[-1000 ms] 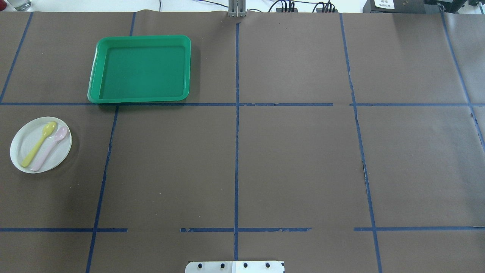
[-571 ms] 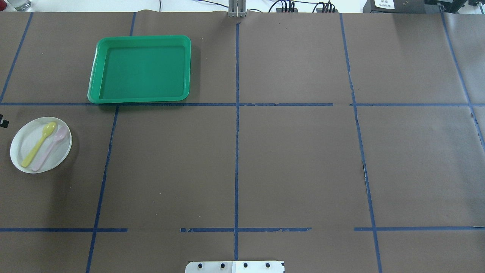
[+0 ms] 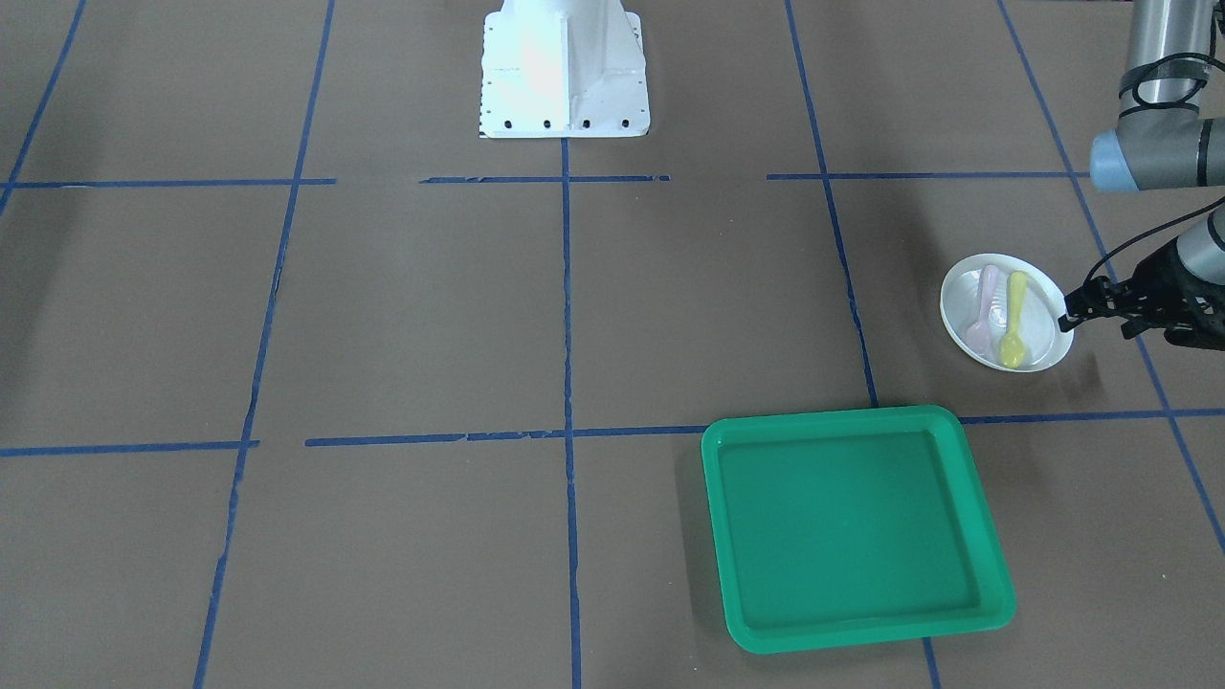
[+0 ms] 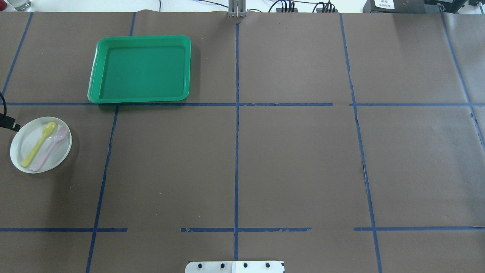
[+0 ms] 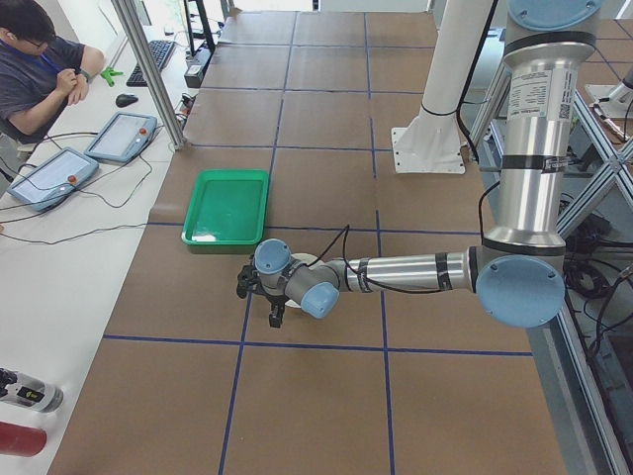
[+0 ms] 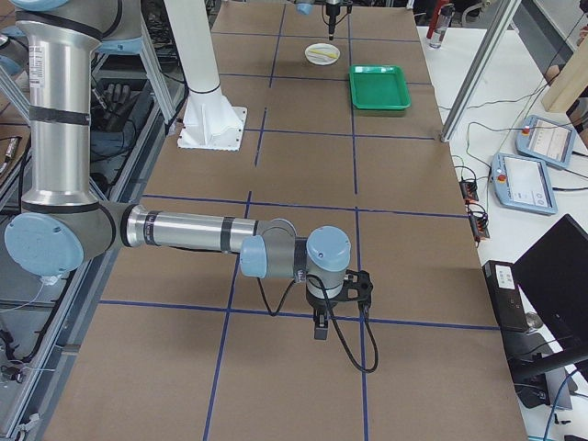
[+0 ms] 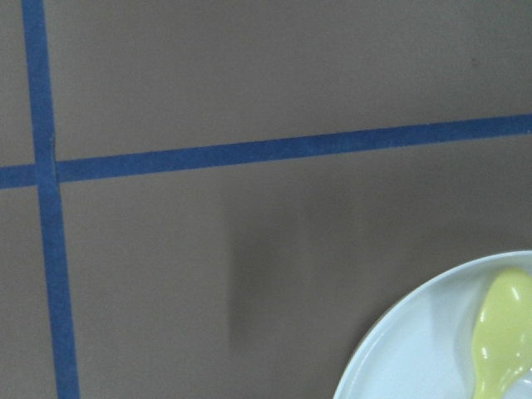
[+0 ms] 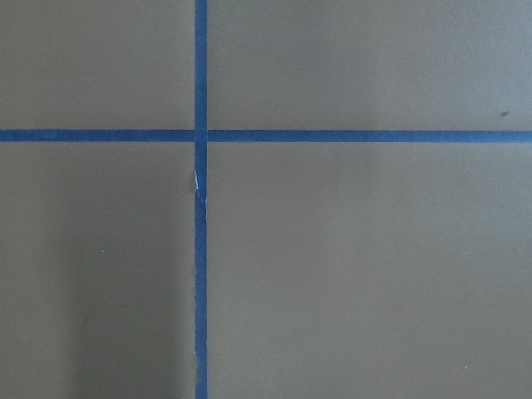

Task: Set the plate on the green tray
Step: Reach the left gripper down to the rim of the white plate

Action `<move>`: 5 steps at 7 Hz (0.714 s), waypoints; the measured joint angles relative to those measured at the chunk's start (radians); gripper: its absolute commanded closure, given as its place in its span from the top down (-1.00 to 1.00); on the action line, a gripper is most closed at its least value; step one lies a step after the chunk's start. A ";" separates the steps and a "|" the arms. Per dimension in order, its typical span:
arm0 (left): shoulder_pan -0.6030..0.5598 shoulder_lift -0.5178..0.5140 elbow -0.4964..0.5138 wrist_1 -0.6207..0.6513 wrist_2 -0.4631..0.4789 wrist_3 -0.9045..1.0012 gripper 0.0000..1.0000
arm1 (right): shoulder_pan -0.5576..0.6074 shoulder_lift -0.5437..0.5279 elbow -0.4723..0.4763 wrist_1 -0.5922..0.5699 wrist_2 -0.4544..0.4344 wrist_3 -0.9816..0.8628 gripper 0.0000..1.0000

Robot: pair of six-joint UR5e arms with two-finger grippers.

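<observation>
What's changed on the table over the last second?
The left gripper has come into the overhead view from the left edge; its tip is now by the rim of the plate. Nothing has been taken hold of. The plate, the yellow spoon and pink spoon on it, and the green tray have not moved.

We find the left gripper [image 3: 1096, 311] cut off by the frame edge, its fingers [image 3: 1074, 312] too dark to read, the plate [image 7: 416, 341] and yellow spoon [image 7: 503, 328] cropped in the wrist view, the right gripper [image 6: 320, 323] seen only side-on, its state unclear to us.
</observation>
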 measured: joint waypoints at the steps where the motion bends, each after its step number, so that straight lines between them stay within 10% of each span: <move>1: 0.008 0.000 0.001 0.000 0.000 0.000 0.97 | 0.000 0.000 0.000 0.000 0.000 0.000 1.00; 5: 0.034 -0.001 0.003 0.000 0.000 0.001 -0.28 | 0.000 0.000 0.000 0.000 0.000 0.000 1.00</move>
